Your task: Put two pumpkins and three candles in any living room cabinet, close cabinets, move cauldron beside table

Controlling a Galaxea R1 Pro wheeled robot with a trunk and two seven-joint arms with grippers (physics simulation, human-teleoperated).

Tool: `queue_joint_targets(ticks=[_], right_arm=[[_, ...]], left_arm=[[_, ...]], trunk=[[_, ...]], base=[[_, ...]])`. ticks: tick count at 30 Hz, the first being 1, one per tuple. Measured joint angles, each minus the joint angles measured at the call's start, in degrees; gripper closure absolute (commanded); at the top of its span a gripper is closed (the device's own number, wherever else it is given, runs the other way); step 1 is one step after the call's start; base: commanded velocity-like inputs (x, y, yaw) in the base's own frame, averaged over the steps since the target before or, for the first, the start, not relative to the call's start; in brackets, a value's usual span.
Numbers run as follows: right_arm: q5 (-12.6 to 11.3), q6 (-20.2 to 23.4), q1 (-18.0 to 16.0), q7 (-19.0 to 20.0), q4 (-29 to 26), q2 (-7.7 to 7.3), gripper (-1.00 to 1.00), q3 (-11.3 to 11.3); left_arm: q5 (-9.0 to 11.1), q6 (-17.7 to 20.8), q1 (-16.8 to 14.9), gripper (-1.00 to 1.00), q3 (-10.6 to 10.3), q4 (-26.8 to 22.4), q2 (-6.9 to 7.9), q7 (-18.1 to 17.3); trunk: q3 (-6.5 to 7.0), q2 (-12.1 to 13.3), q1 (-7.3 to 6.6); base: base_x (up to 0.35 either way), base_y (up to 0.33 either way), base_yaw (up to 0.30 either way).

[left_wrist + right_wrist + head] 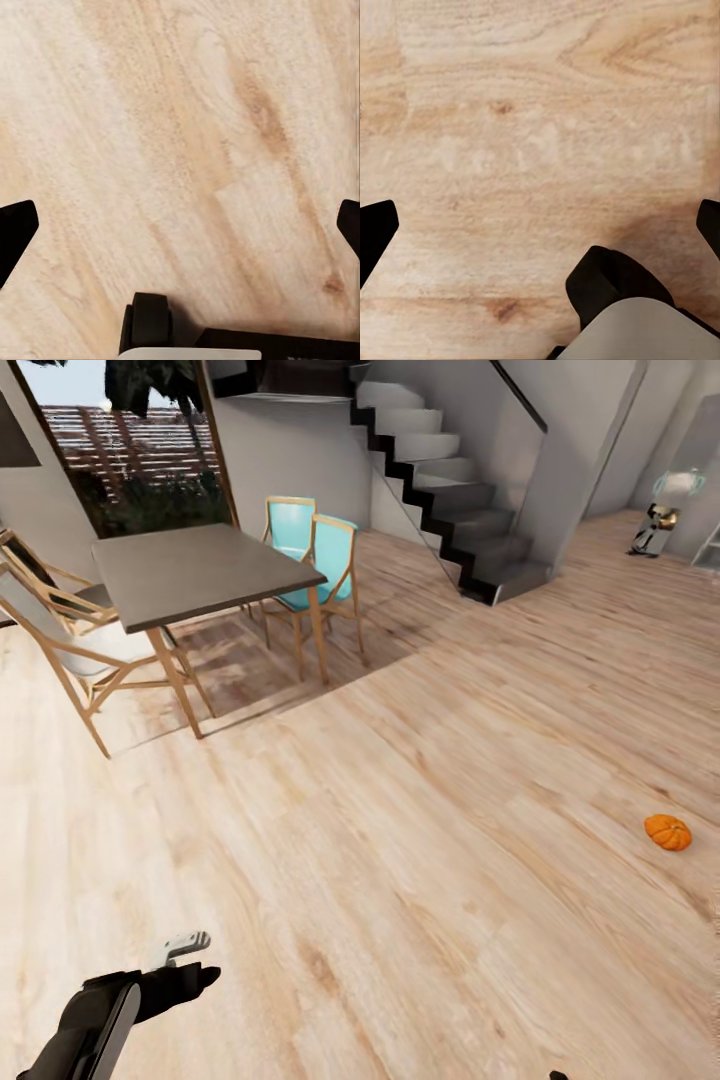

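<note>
1 pumpkin [667,832] lies on bare floor [400,860], well apart from table [200,570], 2 blue chairs [320,560], stairs [450,490]. Both grippers [180,225] [540,225] spread wide, empty.

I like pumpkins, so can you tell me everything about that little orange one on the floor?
The pumpkin is small, round and bright orange, with ribbed sides and a slightly squashed shape. Its skin looks smooth. A stem is too small to make out. It sits by itself on the pale wooden floor, on the right of the head view, far from the grey table and the stairs. Only the floor touches it, and it casts a small shadow beside it.
</note>
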Motion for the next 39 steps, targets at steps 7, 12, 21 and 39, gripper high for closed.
queue_joint_targets(ticks=[7, 12, 21, 39], right_arm=[[-0.08, -0.01, -0.01, -0.03, 0.02, -0.03, -1.00, -0.45], [-0.13, -0.01, -0.01, 0.00, 0.02, -0.08, -1.00, -0.91], [-0.11, -0.01, -0.01, 0.00, 0.02, -0.09, -1.00, -0.93], [-0.11, -0.01, -0.01, 0.00, 0.03, 0.00, -1.00, -0.93]], left_arm=[[-0.09, -0.72, 0.01, -1.00, -4.95, 0.07, 0.16, 0.02], [-0.11, -2.36, 0.01, -1.00, -6.68, 0.24, 0.19, 0.00], [-0.09, -2.61, 0.00, -1.00, -6.45, 0.28, 0.27, -0.12], [-0.09, -2.66, 0.00, -1.00, -6.24, 0.28, 0.48, -0.30]], trunk=[[0.00, 0.00, 0.00], [0.21, 0.00, 0.01], [0.90, 0.00, 0.03], [2.29, 0.00, 0.03]], base=[[0.316, -0.065, -0.171], [0.263, -0.074, -0.105], [0.042, -0.008, -0.191], [0.000, 0.000, -0.207]])
